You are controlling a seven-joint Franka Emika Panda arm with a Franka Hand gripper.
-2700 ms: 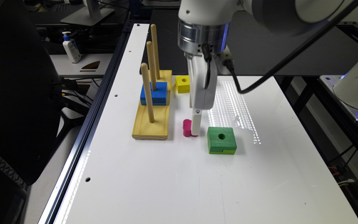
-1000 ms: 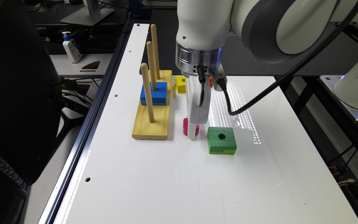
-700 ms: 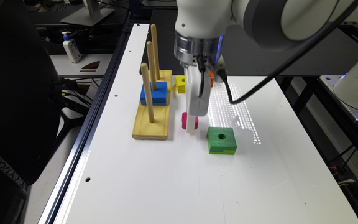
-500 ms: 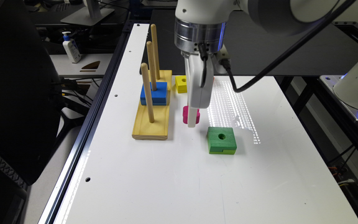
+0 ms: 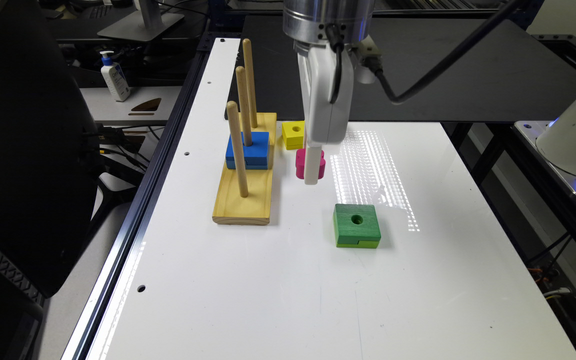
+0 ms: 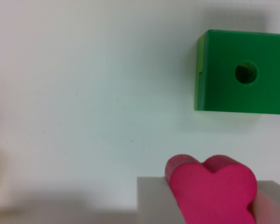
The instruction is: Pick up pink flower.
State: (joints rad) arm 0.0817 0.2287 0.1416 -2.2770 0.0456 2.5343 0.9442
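The pink flower [image 5: 300, 163] is a small magenta lobed block, held off the white table [image 5: 278, 280] between my fingers. My gripper [image 5: 311, 170] is shut on it and hangs beside the wooden peg base, near the yellow block. In the wrist view the pink flower [image 6: 210, 189] sits clamped between two pale finger pads [image 6: 156, 200], with the table well below it.
A green square block [image 5: 356, 225] with a centre hole lies on the table toward the exterior view's right of the gripper; it shows too in the wrist view [image 6: 240, 71]. A wooden base with three pegs [image 5: 244, 170] carries a blue block [image 5: 248, 149]. A yellow block [image 5: 293, 134] lies behind.
The gripper closed on the pink flower on the table and has risen with it; the flower now hangs above the surface, farther from the green block.
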